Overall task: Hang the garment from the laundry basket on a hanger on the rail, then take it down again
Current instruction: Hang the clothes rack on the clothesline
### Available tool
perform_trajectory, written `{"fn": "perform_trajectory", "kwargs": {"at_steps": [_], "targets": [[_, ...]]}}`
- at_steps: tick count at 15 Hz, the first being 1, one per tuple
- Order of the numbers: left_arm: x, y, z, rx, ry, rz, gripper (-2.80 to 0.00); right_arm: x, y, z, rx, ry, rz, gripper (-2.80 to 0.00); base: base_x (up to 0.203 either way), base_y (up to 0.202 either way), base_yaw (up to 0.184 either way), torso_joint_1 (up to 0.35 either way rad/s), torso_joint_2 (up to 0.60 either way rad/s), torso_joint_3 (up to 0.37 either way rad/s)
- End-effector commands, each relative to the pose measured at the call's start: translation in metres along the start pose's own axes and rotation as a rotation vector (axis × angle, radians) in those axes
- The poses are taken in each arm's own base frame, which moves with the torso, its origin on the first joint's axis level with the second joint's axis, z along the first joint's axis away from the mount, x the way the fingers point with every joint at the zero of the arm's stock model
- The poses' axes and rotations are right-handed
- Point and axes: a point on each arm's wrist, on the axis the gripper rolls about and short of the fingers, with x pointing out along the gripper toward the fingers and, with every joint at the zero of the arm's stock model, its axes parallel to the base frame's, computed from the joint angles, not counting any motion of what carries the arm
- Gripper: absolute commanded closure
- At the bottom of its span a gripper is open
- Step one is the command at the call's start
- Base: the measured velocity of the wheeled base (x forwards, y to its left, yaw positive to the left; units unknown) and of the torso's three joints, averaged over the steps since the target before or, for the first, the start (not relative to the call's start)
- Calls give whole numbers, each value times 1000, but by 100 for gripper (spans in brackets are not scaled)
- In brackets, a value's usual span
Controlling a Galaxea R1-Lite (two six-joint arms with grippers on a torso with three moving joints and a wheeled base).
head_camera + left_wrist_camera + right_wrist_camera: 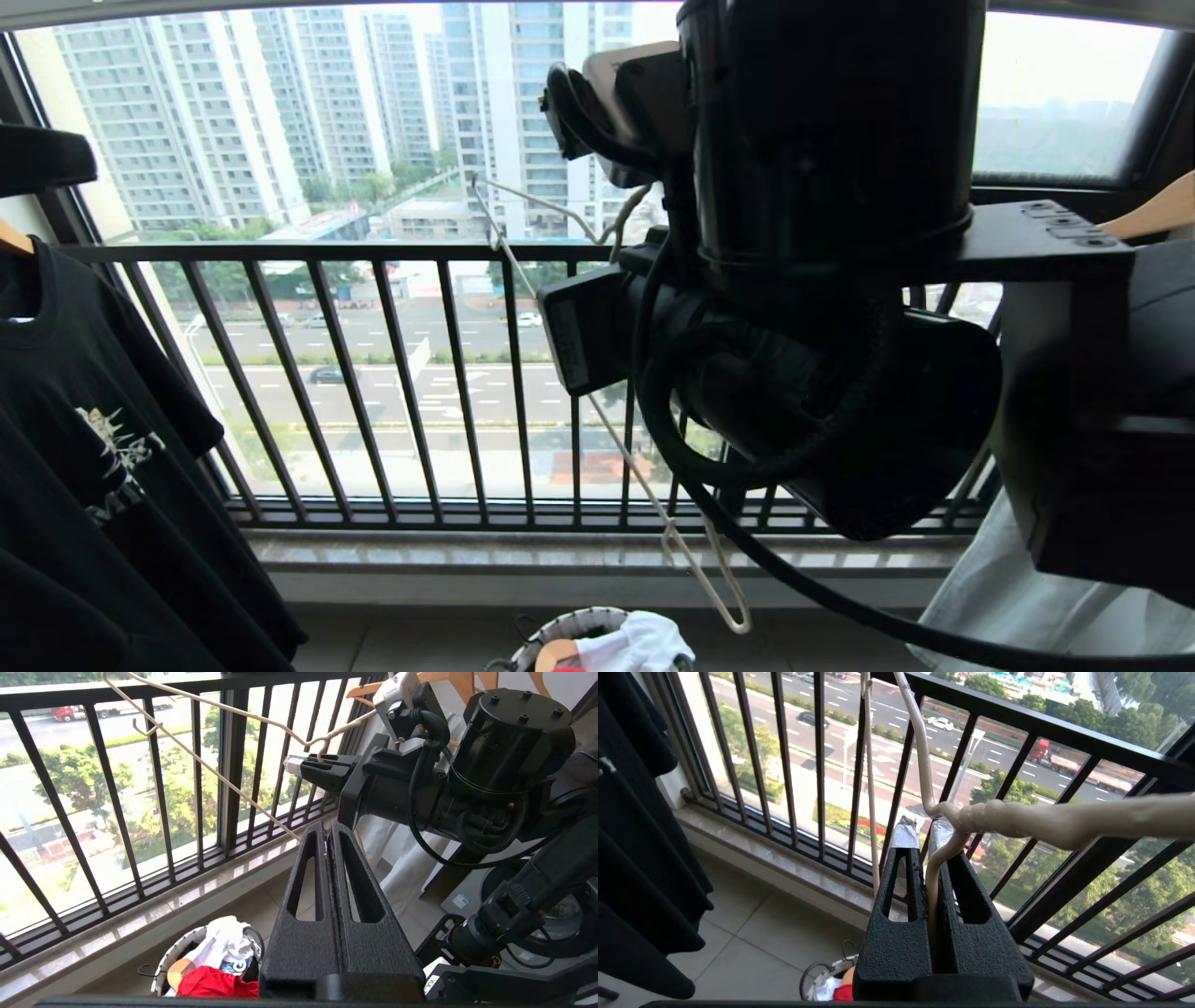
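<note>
Down at six o'clock in your head view, the laundry basket (560, 627) holds the garment (212, 982) and white cloth (644, 644); your right gripper (924, 835) pinches the hanger (920, 765), left gripper (327, 835) closed, empty.

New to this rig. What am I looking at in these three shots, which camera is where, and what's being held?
It is a two-armed robot on a balcony. The head view looks forward from the robot's head; the big black mass is its own right arm. The other two views come from wrist cameras behind each arm's fingers. The right gripper is shut on the white wire hanger, near its hook. The left gripper is shut and empty. On the floor the laundry basket still holds the red garment. A black T-shirt hangs at the left.
</note>
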Motion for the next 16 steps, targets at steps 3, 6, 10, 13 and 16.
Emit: {"fn": "perform_trajectory", "kwargs": {"at_steps": [3,6,10,13,16], "targets": [[-10,-4,1,18,-26,-4,0,33,32,1,-41,-23,5,0,0,0,0,0,0,0],[-12,-4,1,29,-35,16,0,45,42,11,-62,-68,0,0,0,0,0,0,0,0],[-21,-6,2,48,-67,52,0,60,56,15,-158,-146,-18,0,0,0,0,0,0,0],[-26,-7,2,64,-84,55,0,68,62,16,-199,-233,-38,0,0,0,0,0,0,0],[-27,-8,2,65,-87,54,0,69,62,20,-206,-301,7,0,0,0,0,0,0,0]]}}
